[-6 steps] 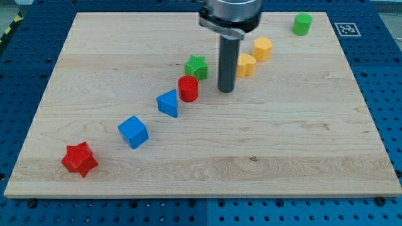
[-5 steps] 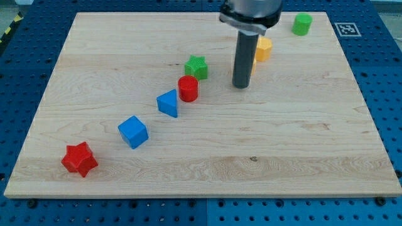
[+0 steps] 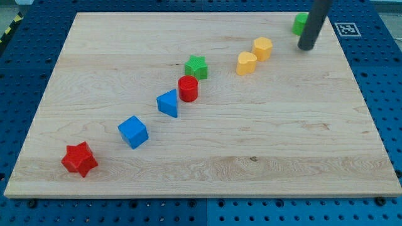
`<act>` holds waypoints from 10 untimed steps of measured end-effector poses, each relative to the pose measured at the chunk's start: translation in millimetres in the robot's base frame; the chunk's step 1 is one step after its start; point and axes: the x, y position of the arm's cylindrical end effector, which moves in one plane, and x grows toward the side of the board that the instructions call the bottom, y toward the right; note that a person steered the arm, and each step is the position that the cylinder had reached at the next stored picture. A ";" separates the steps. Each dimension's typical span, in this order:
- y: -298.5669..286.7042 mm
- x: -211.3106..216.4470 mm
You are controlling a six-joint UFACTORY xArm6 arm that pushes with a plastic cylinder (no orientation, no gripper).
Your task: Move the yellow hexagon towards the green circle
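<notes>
Wooden board (image 3: 207,157), pale and smooth; blue pegboard bench (image 3: 389,113) around it.

Blocks, largest-looking first: red star (image 3: 80,159) near the view's bottom left; blue cube (image 3: 133,132); blue triangle (image 3: 168,103); red cylinder (image 3: 188,88), just beside the green star (image 3: 196,66). These 5 run in a diagonal line up toward the view's right.

Task items: 2 yellow blocks lie close together right of centre near the view's top. Upper one reads as the yellow hexagon (image 3: 263,48); lower one, a yellow block (image 3: 246,63), shape unclear. Green circle (image 3: 301,23) sits at the view's top right, partly hidden by my rod.

My tip (image 3: 307,48) rests just below the green circle, to the right of the hexagon and apart from it. No pincer on this rig: bare rod, nothing to open or close, nothing held.

Handling judgement: hexagon looks small, light, rigid; should slide easily on the wood, and may rotate if struck off-centre. No grasp possible. Contact should be on its lower-left face, so the push points toward the green circle.
</notes>
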 end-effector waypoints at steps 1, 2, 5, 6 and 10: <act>-62.8 -34.4; -125.4 -47.8; -155.3 44.4; -141.6 44.4; -89.2 23.5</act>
